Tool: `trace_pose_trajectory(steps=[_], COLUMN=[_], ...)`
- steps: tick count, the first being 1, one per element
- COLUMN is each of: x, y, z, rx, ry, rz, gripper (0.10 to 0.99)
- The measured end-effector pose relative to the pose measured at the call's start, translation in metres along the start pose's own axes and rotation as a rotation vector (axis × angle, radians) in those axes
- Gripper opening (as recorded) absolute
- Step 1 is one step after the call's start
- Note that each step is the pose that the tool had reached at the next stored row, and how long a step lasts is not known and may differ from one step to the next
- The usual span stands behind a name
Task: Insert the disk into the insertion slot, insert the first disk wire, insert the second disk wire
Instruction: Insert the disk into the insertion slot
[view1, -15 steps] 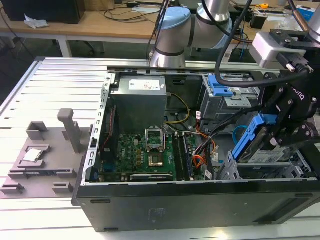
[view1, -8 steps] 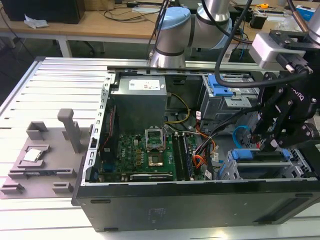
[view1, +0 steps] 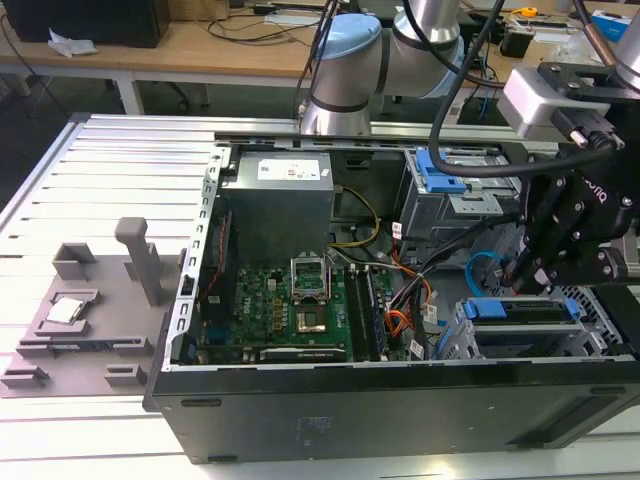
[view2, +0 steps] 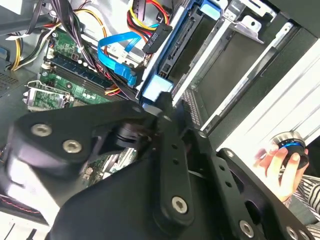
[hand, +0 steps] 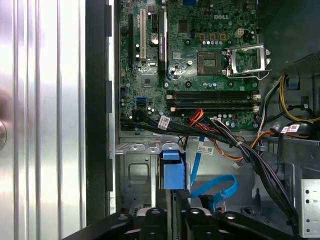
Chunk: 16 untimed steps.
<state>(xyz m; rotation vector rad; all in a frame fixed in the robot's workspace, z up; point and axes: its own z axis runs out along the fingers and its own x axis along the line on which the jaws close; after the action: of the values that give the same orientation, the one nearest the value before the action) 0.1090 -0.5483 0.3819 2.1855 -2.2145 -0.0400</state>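
One disk (view1: 520, 309) sits in insertion slot (view1: 455, 340); hand (view1: 530, 282) close over it, grip indiscernible; white cable tag (hand: 164, 122) illegible.

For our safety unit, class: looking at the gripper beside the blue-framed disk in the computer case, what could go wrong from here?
The loose blue cable curls right beside the disk, near the gripper; it might snag or get pinched. The black wire bundle crosses close by and could catch too. A hand beside the case could be struck.
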Motion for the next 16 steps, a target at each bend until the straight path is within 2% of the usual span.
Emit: trace_pose_trajectory(steps=[2,12,16], x=[0.0,0.0,-0.0001], y=[0.0,-0.0003,-0.0105], z=[0.0002,0.0013,0.0009], rx=[0.0,0.0,0.0], ry=[0.0001,-0.0001,0.0], rz=[0.0,0.0,0.0], gripper=[0.114,0.106,0.106])
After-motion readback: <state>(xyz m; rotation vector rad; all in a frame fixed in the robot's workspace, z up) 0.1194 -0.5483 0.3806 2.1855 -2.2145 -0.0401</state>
